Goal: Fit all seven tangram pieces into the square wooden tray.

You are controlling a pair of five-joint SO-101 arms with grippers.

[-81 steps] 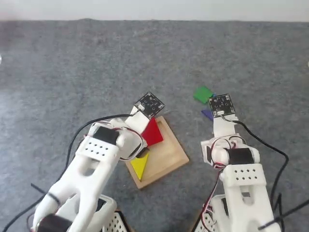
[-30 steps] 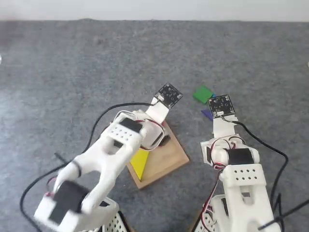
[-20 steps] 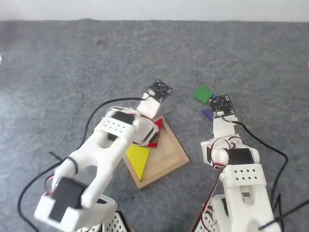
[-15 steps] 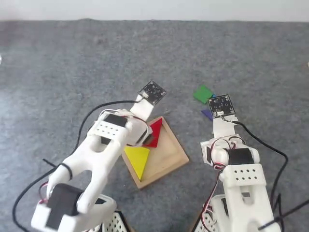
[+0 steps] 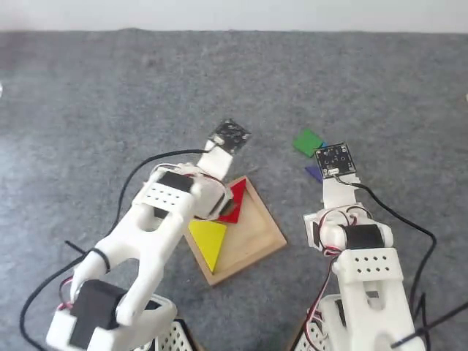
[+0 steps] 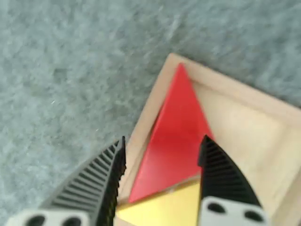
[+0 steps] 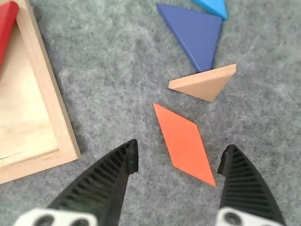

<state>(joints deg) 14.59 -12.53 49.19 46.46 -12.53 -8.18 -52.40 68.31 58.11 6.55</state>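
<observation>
The square wooden tray [image 5: 268, 235] lies between the arms, holding a red triangle [image 5: 235, 197] and a yellow triangle [image 5: 209, 242]. My left gripper [image 6: 160, 162] hangs open over the red triangle [image 6: 176, 132] near the tray's far corner [image 6: 173, 58], with nothing between its fingers. My right gripper [image 7: 178, 162] is open above an orange parallelogram [image 7: 184, 142] on the carpet. Beyond it lie a tan triangle [image 7: 205, 83], a dark blue triangle [image 7: 194, 31] and a light blue piece [image 7: 212, 6]. A green square [image 5: 307, 142] sits on the carpet beyond the right arm's camera.
Grey carpet [image 5: 110, 95] covers the table, with wide free room on the far and left sides. Black cables [image 5: 424, 256] trail from both arms near the front edge.
The left arm swung toward the right and back, then settled with its gripper above the tray's far corner. The red triangle now lies flat in the tray. The right arm stayed still.
</observation>
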